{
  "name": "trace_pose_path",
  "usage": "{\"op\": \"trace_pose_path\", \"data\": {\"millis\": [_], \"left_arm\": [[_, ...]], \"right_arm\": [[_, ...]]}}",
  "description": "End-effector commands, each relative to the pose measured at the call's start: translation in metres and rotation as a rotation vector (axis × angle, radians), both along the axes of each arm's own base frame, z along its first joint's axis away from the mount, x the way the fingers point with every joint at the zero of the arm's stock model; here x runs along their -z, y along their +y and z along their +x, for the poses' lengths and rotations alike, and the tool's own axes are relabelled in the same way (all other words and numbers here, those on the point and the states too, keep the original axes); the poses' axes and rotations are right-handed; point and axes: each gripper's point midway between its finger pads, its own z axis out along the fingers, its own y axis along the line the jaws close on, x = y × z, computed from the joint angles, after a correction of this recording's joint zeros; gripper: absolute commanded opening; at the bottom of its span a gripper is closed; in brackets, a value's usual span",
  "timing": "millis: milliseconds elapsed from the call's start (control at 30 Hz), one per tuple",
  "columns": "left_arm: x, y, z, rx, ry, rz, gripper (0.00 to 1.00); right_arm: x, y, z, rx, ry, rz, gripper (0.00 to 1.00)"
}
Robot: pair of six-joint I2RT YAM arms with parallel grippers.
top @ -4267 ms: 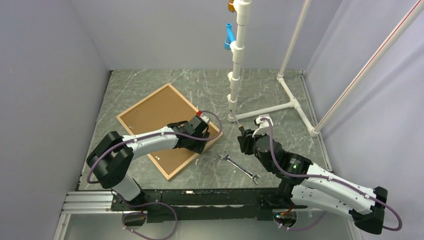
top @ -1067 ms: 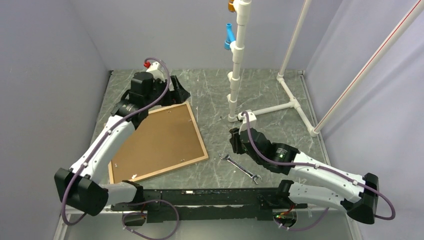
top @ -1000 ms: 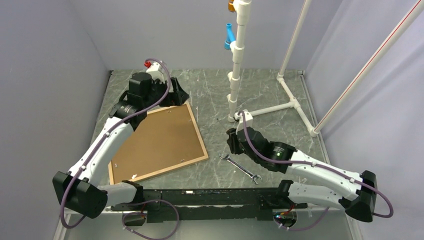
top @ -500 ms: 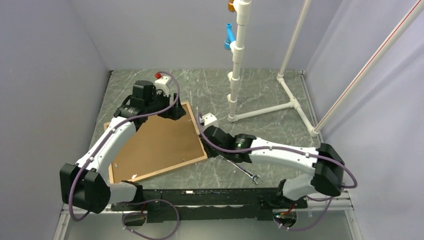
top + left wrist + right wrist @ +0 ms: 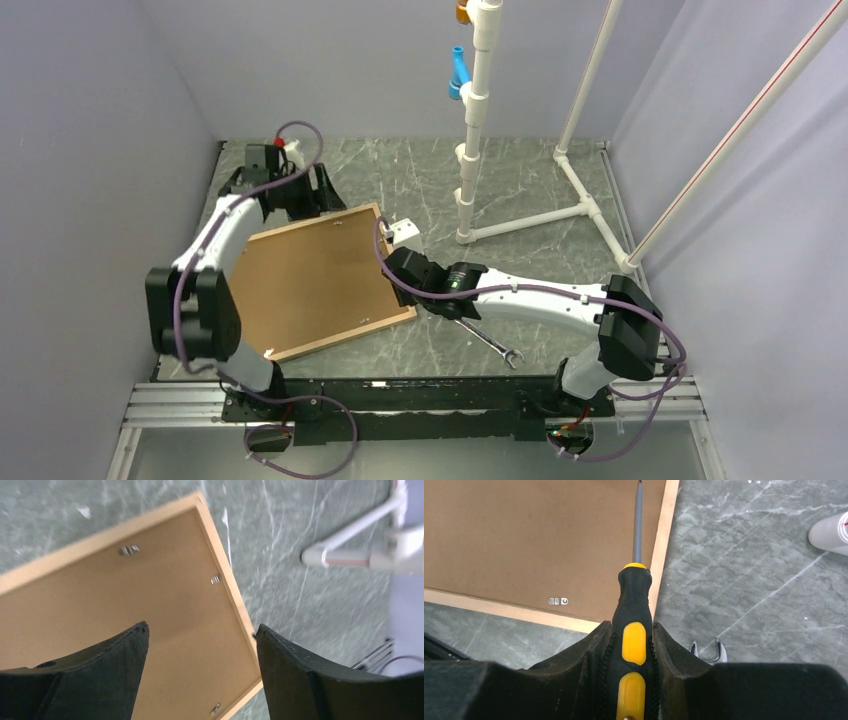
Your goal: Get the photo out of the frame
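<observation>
While the right gripper [image 5: 634, 630] is clamped on a screwdriver [image 5: 634, 592] pointing along the right edge of the frame [image 5: 663, 545], the left gripper [image 5: 201, 626] hangs spread wide above the frame's far corner. The frame lies back-up on the table [image 5: 749, 580], photo hidden.

Frame [image 5: 345, 334] — pale, matt wood
</observation>
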Motion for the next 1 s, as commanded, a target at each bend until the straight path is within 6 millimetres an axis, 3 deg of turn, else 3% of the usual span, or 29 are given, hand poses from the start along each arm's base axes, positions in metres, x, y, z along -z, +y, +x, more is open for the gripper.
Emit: {"op": "trace_pose_path", "data": {"millis": [0,167,267,367,533,967], "left_arm": [[-0.006,0.025,0.044,-0.099,0.104,-0.168,0.80],[0.032,0.064,0.069,-0.174,0.141,-0.242,0.74],[0.053,0.073,0.071,-0.166,0.171,-0.294,0.68],[0.053,0.067,0.073,-0.134,0.179,-0.346,0.65],[0.072,0.088,0.076,-0.192,0.215,-0.264,0.65],[0.106,0.110,0.078,-0.234,0.280,-0.226,0.64]], "right_arm": [[-0.016,0.016,0.014,0.003,-0.071,0.069,0.00],[-0.012,0.017,0.025,-0.007,-0.082,0.058,0.00],[-0.005,0.015,0.030,-0.023,-0.074,0.049,0.00],[0.001,0.010,0.035,-0.022,-0.074,0.040,0.00],[0.009,0.009,0.040,-0.012,-0.053,0.046,0.00],[0.018,0.010,0.038,-0.014,-0.028,0.019,0.00]]}}
